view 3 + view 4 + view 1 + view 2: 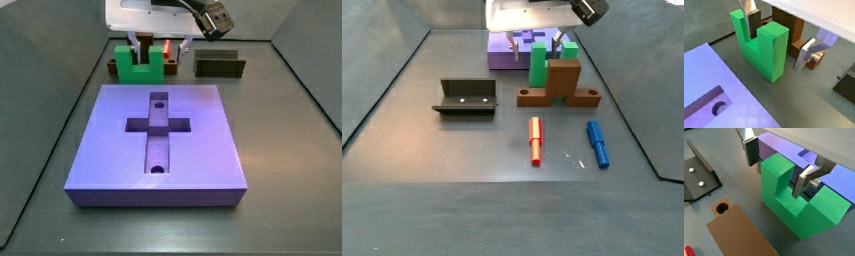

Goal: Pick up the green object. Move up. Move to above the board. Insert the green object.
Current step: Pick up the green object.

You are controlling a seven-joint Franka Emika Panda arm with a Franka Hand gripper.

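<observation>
The green object (763, 50) stands upright on the desk (287, 140) beyond the board's (194, 150) far edge, just in front of a brown block (563, 82). The gripper (777, 165) is lowered over it, jaws released, straddling one prong: one finger (751, 150) outside, the other (806, 180) in the notch.
</observation>
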